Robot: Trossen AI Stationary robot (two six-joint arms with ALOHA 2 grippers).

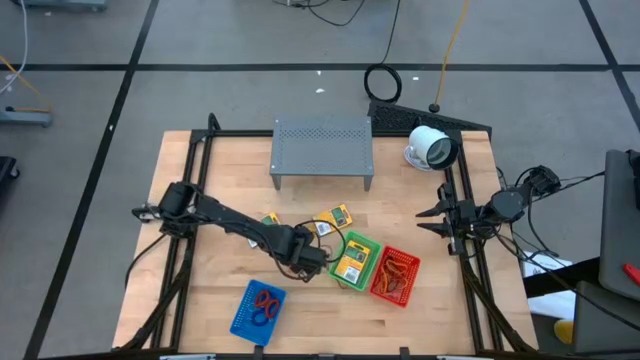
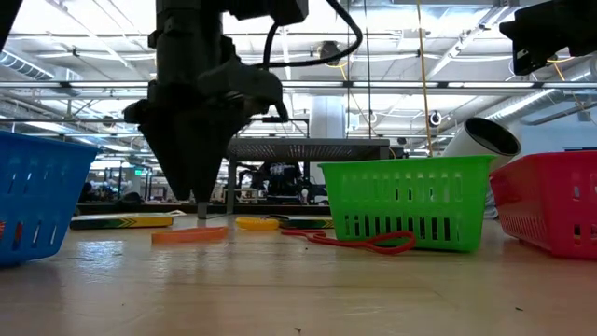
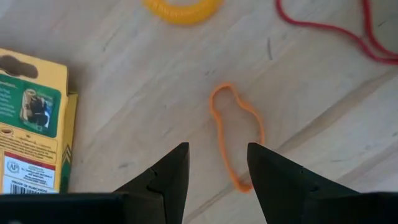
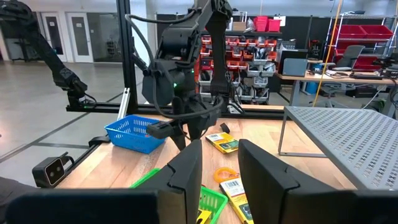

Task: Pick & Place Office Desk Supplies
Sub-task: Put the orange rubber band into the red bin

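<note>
The orange rubber band [image 3: 235, 134] lies flat on the wooden table [image 1: 215, 305], just at 9 o'clock of the green basket [image 1: 357, 259] in the high view, directly under my left gripper [image 3: 216, 177]. I judge it almost weightless, limp and stretchy, hugging the wood, so there is no edge to get under; I'd want one finger inside the loop and one outside, pinching a single strand at the near end. The left fingers stand apart with nothing between them, one tip just over the band's near curve.

At 12 o'clock of the band sits a yellow ring [image 3: 182, 9], cut off by the frame; at 2 o'clock, a red band [image 3: 348, 34] runs out of view. A yellow packet [image 3: 34, 134] lies at 9 o'clock.

From above, the left arm hides the band entirely. My right gripper [image 4: 219, 165] waits at the table's 3 o'clock edge, fingers parted, empty.
</note>
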